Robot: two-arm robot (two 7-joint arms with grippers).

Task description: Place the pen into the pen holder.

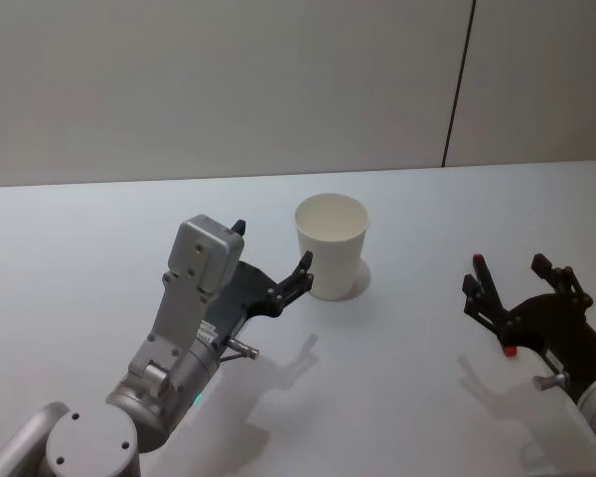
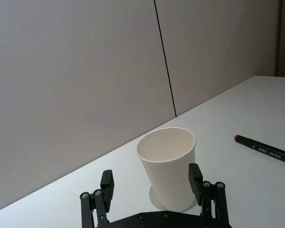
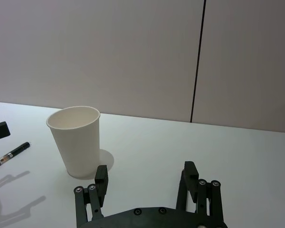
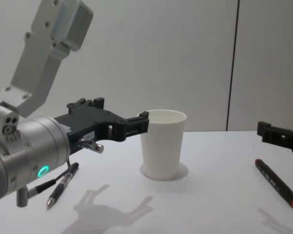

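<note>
Head view: the white counter (image 1: 79, 229) is carrying all items, with a grey panelled wall (image 1: 228, 79) standing behind it. The left arm (image 1: 184, 318) is stretching forward over the counter. The left end effector (image 1: 271, 244) is hovering with its fingers spread apart and gripping nothing. One fingertip is sitting just beside the left side of the pen holder (image 1: 332, 246), a white paper cup; whether it is touching cannot be told. The right end effector (image 1: 515, 276) is hanging low over the counter's right side, well apart from the pen holder, and its fingers are likewise spread and gripping nothing. The pen holder is standing upright near the counter's middle, mouth up. In the chest view, a black marker pen (image 4: 277, 183) with a red end is lying flat on the counter to the right of the pen holder, near the right end effector. A black ballpoint pen (image 4: 62, 186) is lying flat on the robot's left, beneath the left arm.
</note>
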